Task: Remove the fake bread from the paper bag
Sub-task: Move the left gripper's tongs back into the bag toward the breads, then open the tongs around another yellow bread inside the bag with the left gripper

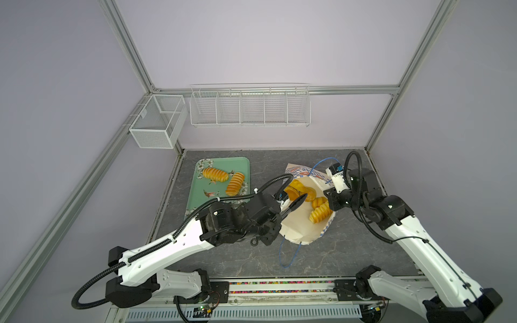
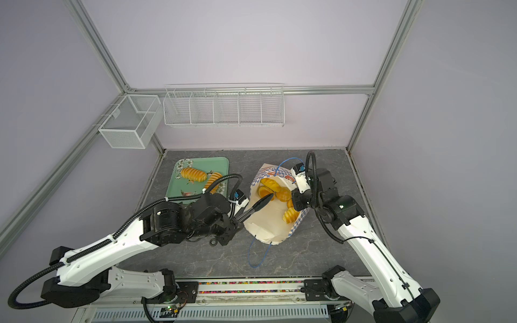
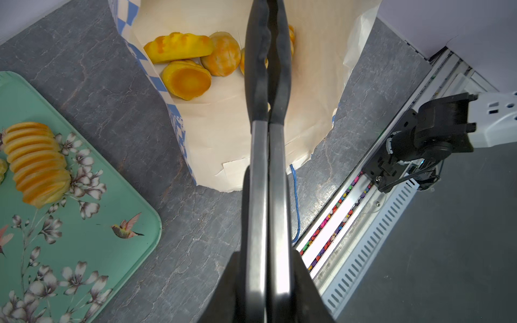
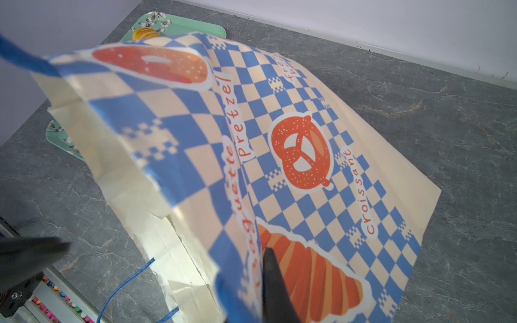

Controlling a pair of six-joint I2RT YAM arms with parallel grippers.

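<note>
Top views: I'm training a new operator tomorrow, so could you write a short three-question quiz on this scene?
1. True or false: the green tray holds three ribbed loaves.
2. The left gripper is shut on: A) tongs, B) a spoon, C) nothing.
3. Fill in: the right gripper is shut on the rim of the ___.
Key: 1 false, there are two; 2 A; 3 paper bag.
</note>
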